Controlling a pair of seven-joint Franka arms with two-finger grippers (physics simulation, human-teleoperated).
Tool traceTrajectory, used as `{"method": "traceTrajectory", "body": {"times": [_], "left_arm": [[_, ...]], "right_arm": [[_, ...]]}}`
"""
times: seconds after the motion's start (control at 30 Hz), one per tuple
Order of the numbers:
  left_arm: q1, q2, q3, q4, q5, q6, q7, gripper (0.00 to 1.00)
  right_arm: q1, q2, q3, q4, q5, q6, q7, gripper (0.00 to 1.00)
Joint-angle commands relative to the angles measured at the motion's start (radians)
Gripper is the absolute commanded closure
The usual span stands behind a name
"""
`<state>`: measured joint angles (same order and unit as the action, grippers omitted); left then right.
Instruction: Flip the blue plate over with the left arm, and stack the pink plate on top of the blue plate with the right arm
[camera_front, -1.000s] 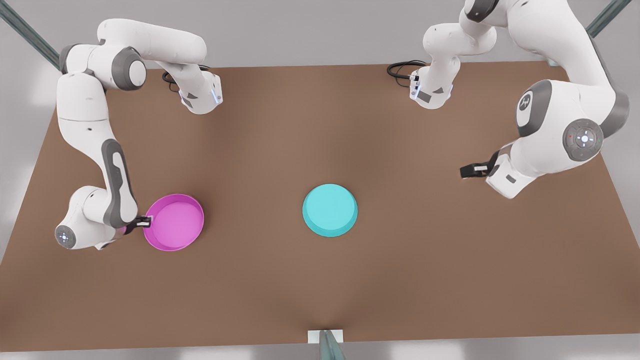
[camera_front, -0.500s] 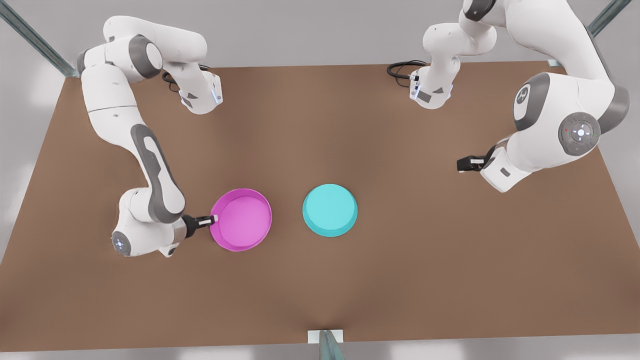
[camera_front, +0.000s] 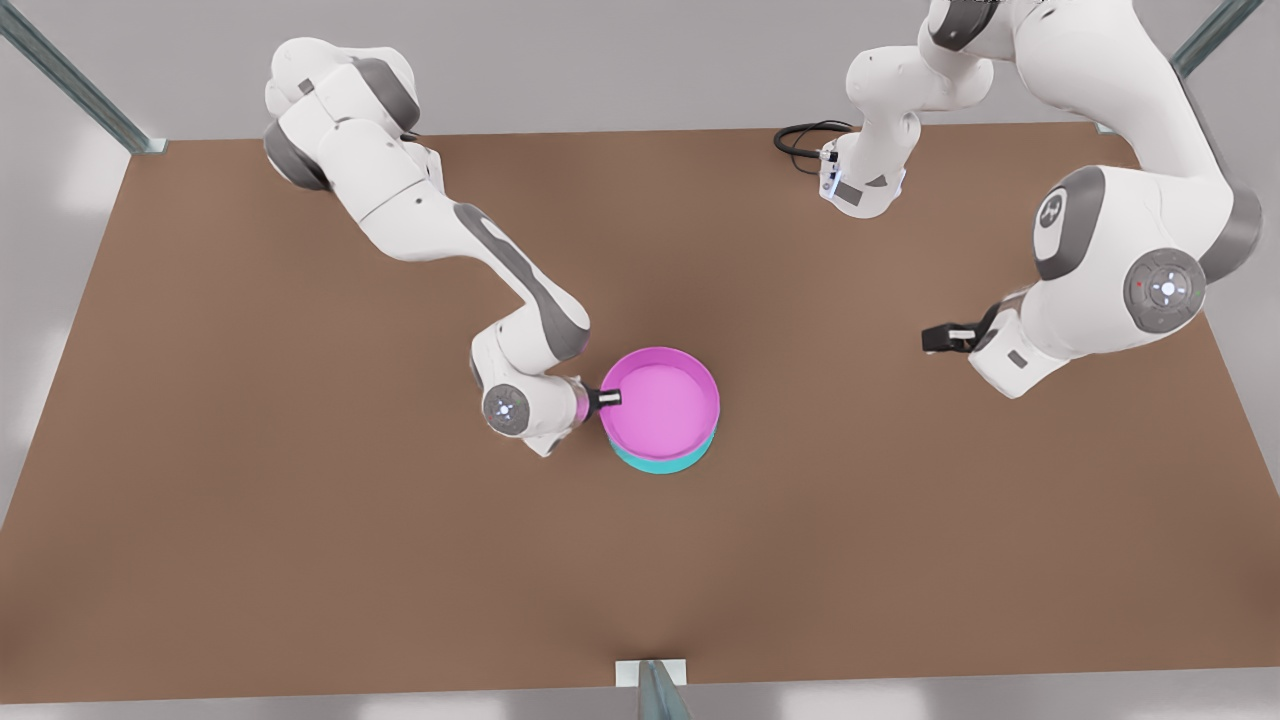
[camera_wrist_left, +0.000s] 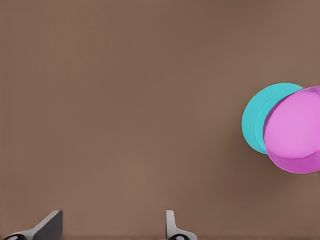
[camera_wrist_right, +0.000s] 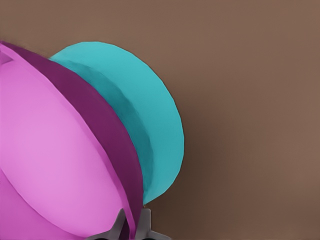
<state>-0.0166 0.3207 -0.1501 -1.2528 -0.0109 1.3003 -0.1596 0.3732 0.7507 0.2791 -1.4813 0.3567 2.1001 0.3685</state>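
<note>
The right gripper (camera_front: 612, 398) is closed on the rim of the pink plate (camera_front: 660, 402), pinching it at the plate's nine o'clock edge as the front view shows it. In the right wrist view the two fingertips (camera_wrist_right: 119, 226) sit tight on either side of the thin pink wall, with almost no gap between them. The pink plate (camera_wrist_right: 60, 165) faces up, its lighter inside showing, and it sits over the blue plate (camera_front: 665, 462) near the middle of the brown table (camera_front: 300, 500). From the front only a turquoise crescent peeks out at the six o'clock side of the pink one. The right wrist view shows the blue plate (camera_wrist_right: 135, 115) lying upside down, flat underside up, with the pink plate above it; whether the two touch I cannot tell. The right arm (camera_front: 450, 235) reaches in from the table's eleven o'clock corner.

The left gripper (camera_front: 945, 338) hangs well apart from the plates, out toward three o'clock, and waits. Its fingers (camera_wrist_left: 172, 227) stand wide apart with nothing between them, over bare table. In its wrist view both plates lie off to one side, the pink plate (camera_wrist_left: 295, 132) overlapping the blue plate (camera_wrist_left: 255, 120).
</note>
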Motion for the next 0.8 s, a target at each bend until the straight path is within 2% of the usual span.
{"method": "traceTrajectory", "body": {"times": [0.0,0.03,0.07,0.1,0.3,0.37,0.47,0.57,0.6,0.67,0.73,0.77], "left_arm": [[0.0,0.006,0.0,0.001,0.002,0.0,0.017,0.0],[0.0,0.006,0.0,0.001,0.002,0.0,0.015,0.0],[0.0,0.006,0.0,0.001,0.002,0.0,0.015,0.0],[0.0,0.006,0.0,0.001,0.002,0.0,0.015,0.0],[0.0,0.005,0.0,0.003,0.002,0.0,0.014,0.0],[0.0,0.005,0.0,0.003,0.002,0.0,0.012,0.0],[0.0,0.006,0.0,0.003,0.0,0.002,0.012,0.0],[0.0,0.006,0.0,0.003,0.0,0.002,0.012,0.0],[0.0,0.006,0.0,0.003,0.0,0.0,0.011,0.0],[0.0,0.006,0.0,0.003,0.0,0.002,0.011,0.0],[0.001,0.011,0.0,0.004,0.0,0.002,0.014,0.0],[0.003,0.011,0.003,0.003,0.0,0.004,0.015,0.0]], "right_arm": [[0.016,0.006,0.0,0.001,-0.005,0.109,0.477,0.79],[0.016,0.007,0.0,-0.001,-0.007,0.109,0.477,0.79],[0.016,0.009,-0.001,-0.001,-0.007,0.109,0.477,0.11],[0.016,0.01,-0.003,-0.001,-0.01,0.109,0.475,0.0],[0.0,-0.013,-0.006,0.001,-0.016,0.092,0.474,0.0],[-0.002,-0.054,-0.046,-0.001,-0.03,0.014,0.466,0.0],[-0.166,-0.168,-0.066,-0.097,-0.117,-0.167,0.218,0.0],[-0.367,-0.237,-0.066,-0.172,-0.225,-0.238,-0.018,0.0],[-0.456,-0.248,-0.067,-0.151,-0.239,-0.339,-0.186,0.0],[-0.54,-0.248,-0.066,0.07,-0.466,-0.623,-0.407,0.0],[-0.539,-0.266,-0.064,0.283,-0.536,-0.874,-0.41,0.0],[-0.531,-0.292,-0.06,0.312,-0.535,-1.0,-0.405,0.0]]}}
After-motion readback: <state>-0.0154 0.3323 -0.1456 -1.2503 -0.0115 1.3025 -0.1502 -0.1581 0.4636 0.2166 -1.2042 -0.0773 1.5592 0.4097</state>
